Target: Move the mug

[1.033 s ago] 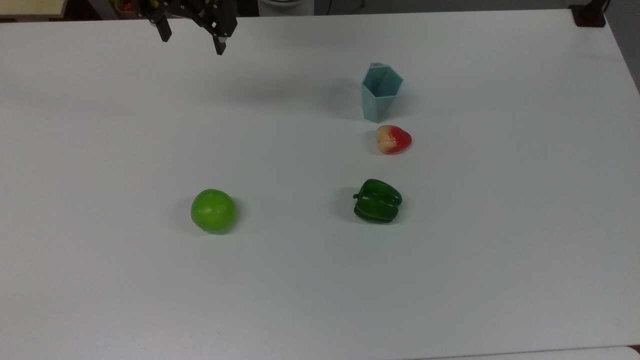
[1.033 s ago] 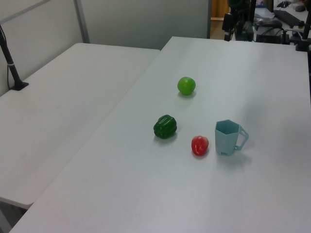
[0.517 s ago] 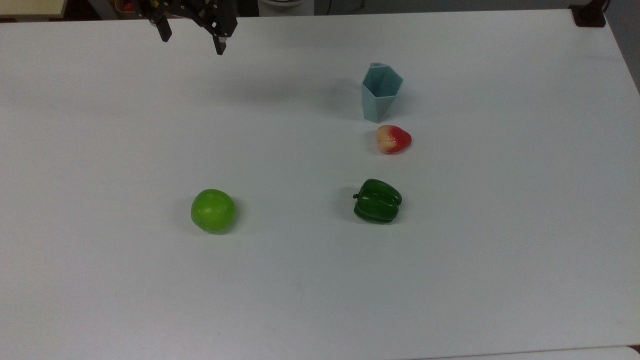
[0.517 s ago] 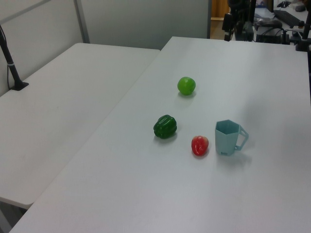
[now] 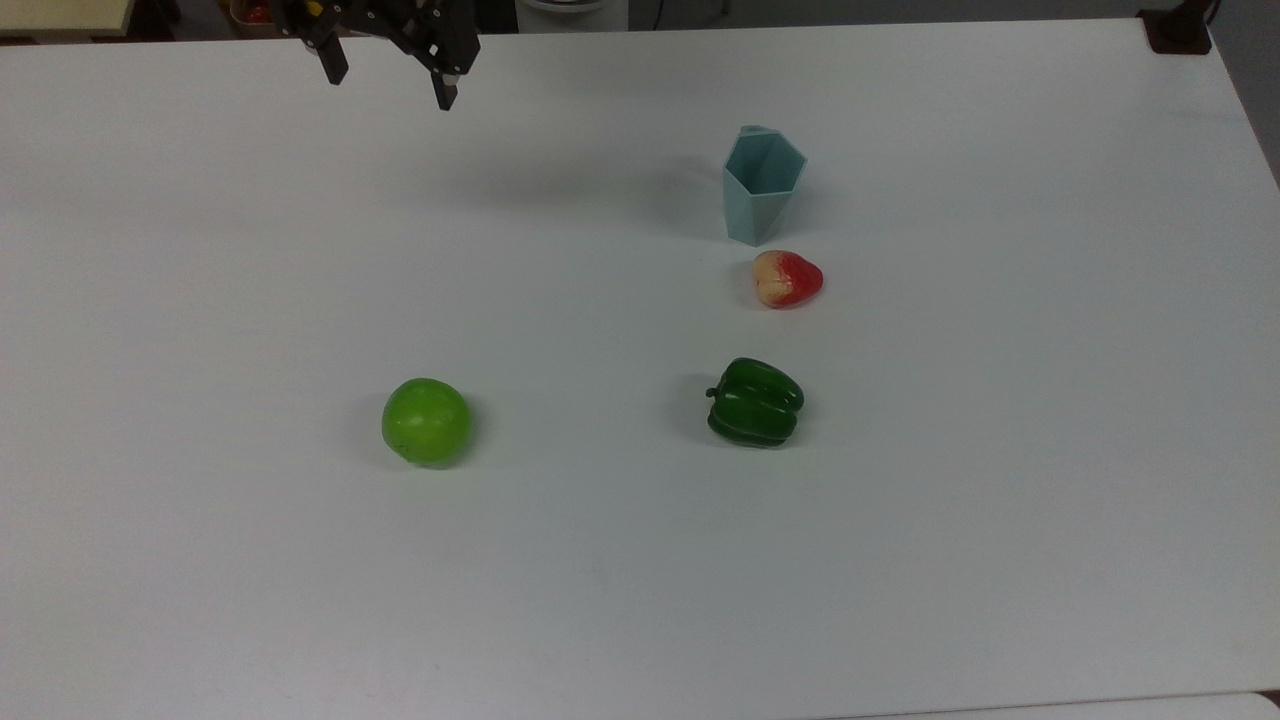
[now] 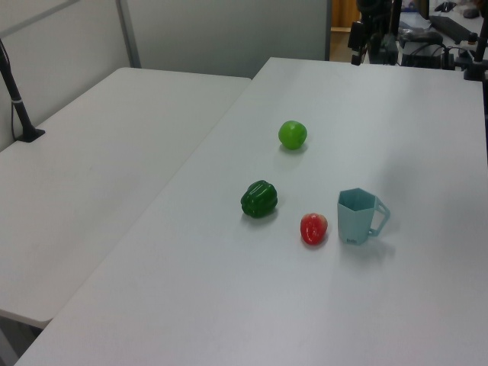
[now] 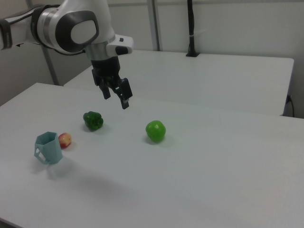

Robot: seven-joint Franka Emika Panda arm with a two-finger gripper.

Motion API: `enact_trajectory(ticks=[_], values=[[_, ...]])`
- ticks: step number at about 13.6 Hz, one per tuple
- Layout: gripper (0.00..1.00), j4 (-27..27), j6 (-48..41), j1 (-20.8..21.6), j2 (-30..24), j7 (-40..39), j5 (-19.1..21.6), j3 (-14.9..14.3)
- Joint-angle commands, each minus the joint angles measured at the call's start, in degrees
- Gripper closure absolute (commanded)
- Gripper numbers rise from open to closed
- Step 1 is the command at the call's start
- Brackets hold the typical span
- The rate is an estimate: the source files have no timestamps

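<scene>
A: Shifted a hair toward the top view's right vs. the earlier frames: gripper. Fingers spread, nothing between. High over the table, near far edge at the top view's upper left.

B: Meaning for task?

A: Barely started. Prob. first drift toward mug; no contact yet, well apart.

B: Rest of layout, left to right in the top view?

A: Green apple, then green pepper, mug, red-and-cream fruit just beside mug's base on near side. None moved vs. earlier frames.

B: Mug pose?

A: Upright, mouth open upward, handle seen in the left view on the left view's right side. Unmoved.
</scene>
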Motion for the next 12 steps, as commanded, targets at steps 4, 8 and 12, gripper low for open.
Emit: enact_trajectory(ticks=[4, 8, 12], values=[[0.00, 0.76, -5.33, 2.14, -0.38, -0.04, 0.50, 0.50], [0.00, 0.67, -5.86, 3.38, 0.06, -0.56, 0.59, 0.50], [0.00, 0.50, -6.12, 4.68, -0.81, -0.92, 4.89, 0.76]])
